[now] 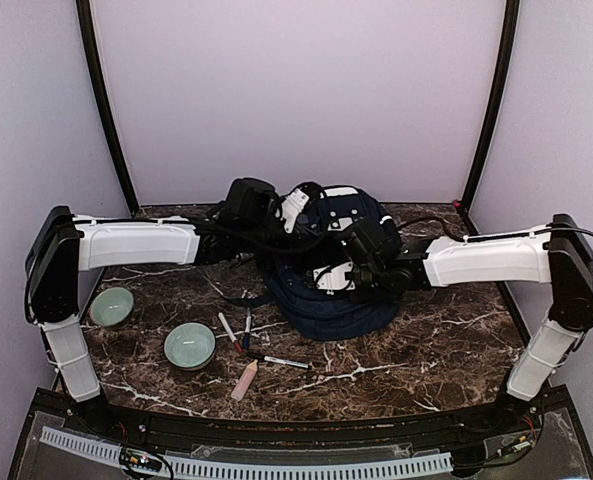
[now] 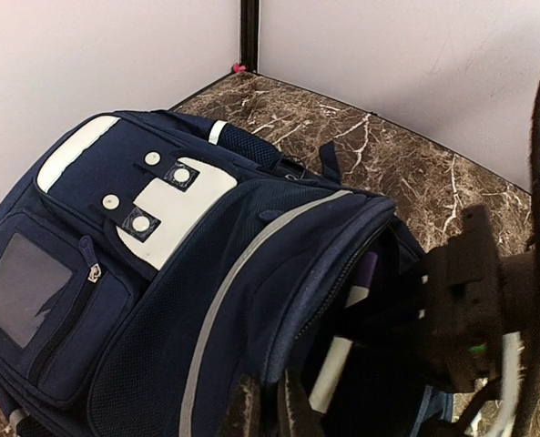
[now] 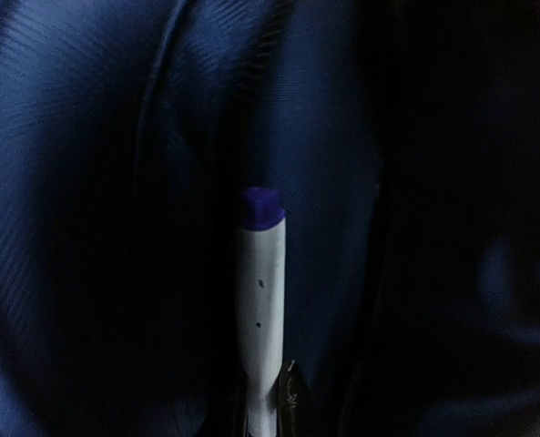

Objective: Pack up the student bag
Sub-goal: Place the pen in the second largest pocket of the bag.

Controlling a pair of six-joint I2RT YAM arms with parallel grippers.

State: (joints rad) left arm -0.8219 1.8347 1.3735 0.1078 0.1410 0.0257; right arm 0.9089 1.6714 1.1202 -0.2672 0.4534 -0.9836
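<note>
Top view: the bag lies at the table's centre, a little toward 12 o'clock. The left arm comes in from 9 o'clock and the right arm from 3 o'clock. Both forearms are about level, and the wrists meet over the bag's mouth. Loose markers and two bowls sit at the bag's 7 to 8 o'clock.

Left wrist view: at 6 o'clock the left gripper is nearly closed and seems to pinch the grey-trimmed rim, propping the mouth open. At 3 o'clock the right gripper tilts down into that mouth, carrying a purple marker.

Right wrist view: the purple marker rises from 6 o'clock, clamped between the closed fingers, cap toward 12. Dark blue lining lies all around it, so its tip is inside the bag.

The step in hand looks like dropping this marker in. Next, the right jaws must part with the marker well inside. The wrist must then back out toward 3 o'clock without snagging the rim, while the left holds it.
</note>
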